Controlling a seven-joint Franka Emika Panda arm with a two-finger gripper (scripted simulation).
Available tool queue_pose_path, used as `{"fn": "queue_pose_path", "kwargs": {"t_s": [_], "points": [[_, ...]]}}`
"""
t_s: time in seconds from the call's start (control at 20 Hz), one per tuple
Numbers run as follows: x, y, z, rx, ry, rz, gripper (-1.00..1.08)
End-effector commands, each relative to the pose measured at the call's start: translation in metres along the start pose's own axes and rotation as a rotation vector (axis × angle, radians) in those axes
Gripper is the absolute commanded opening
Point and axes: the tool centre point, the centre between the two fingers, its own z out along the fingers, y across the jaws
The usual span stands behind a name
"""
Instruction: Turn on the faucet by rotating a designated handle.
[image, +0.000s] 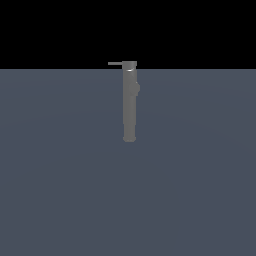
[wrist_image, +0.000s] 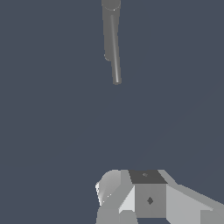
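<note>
We see the faucet (image: 129, 102) upright on the grey bench (image: 60, 175), well short of its far edge, about midway between the side edges. The handle (image: 115, 63) juts flat from the cap toward the exterior view's left. The gripper (wrist_image: 131, 197) shows only in the wrist view, well apart from the faucet (wrist_image: 111, 33); we cannot tell whether its fingers are spread.

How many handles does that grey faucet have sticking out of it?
1. The handle juts sideways from the cap of the faucet, toward the exterior view's left. Another could hide behind the column.
</note>
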Motion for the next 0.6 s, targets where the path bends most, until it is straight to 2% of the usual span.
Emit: {"fn": "queue_pose_path", "kwargs": {"t_s": [0.0, 0.25, 0.55], "points": [[0.000, 0.000, 0.000, 0.000, 0.000, 0.000, -1.00], [0.006, -0.001, 0.003, 0.001, 0.000, -0.001, -1.00], [0.027, -0.004, 0.016, 0.003, -0.001, -0.006, -1.00]]}}
